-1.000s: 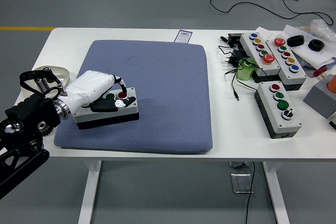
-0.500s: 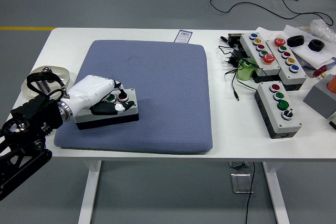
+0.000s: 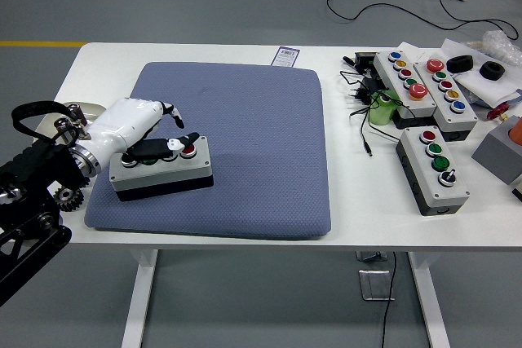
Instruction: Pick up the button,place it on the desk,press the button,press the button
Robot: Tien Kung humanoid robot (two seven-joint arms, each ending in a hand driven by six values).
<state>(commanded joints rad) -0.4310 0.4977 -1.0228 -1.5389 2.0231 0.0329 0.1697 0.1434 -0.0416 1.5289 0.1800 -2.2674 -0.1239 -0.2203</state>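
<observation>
From the head view, the button box (image 3: 161, 173) already sits flat on the blue pad (image 3: 245, 144) at about eight o'clock on the table (image 3: 204, 53); the picking and placing look done. The left hand (image 3: 139, 132) lies over it, fingers loosely extended, a fingertip (image 3: 175, 145) beside the red button (image 3: 189, 150); I judge the presses are what remains.

- left hand (image 3: 130, 129): glossy white shell, black and white fingers with black tips
- wrist: silver ring
- arm (image 3: 33, 193): black, exposed gear teeth, black strap loop
</observation>
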